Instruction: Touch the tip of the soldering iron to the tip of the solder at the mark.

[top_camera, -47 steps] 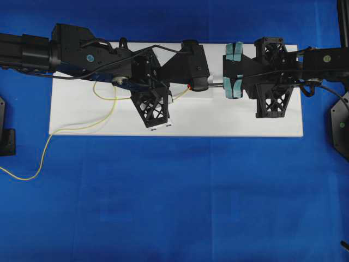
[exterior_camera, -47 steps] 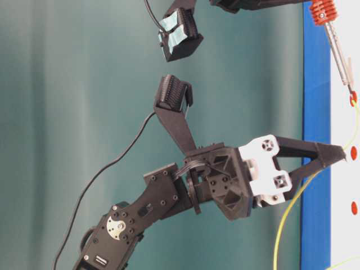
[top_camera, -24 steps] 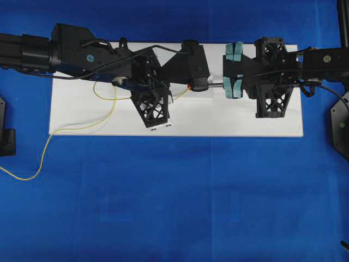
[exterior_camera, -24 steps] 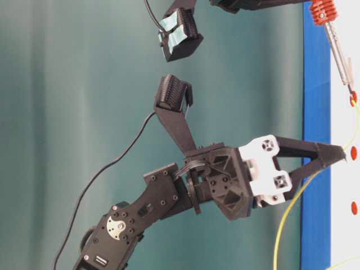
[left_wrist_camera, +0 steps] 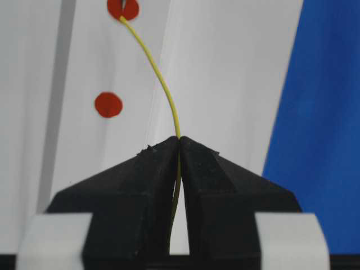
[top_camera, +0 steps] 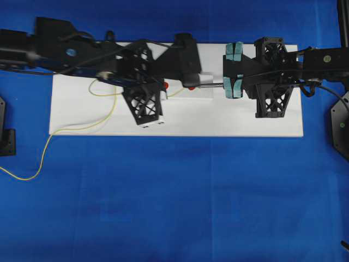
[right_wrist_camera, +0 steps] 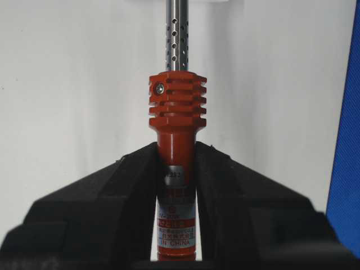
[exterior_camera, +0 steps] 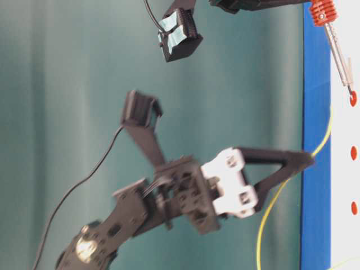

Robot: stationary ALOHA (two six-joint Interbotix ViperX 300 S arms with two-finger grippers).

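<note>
The left claw (left_wrist_camera: 180, 140) pinches the thin yellow solder wire (left_wrist_camera: 157, 73), its tip near a far red dot (left_wrist_camera: 123, 8) on the white board (left_wrist_camera: 225, 67). The right claw (right_wrist_camera: 175, 152) grips the orange-red-handled soldering iron (right_wrist_camera: 176, 118). The springy wire could likely flex off the mark.

Robot lab: blue-covered bench (top_camera: 174, 207)

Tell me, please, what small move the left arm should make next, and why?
Probably ease the left gripper further back from the white board, carrying the solder away from the iron now that the touch is done. In the table-level view the soldering iron, held by the right gripper, has its tip at the red mark, while the solder's tip ends short of it.
</note>
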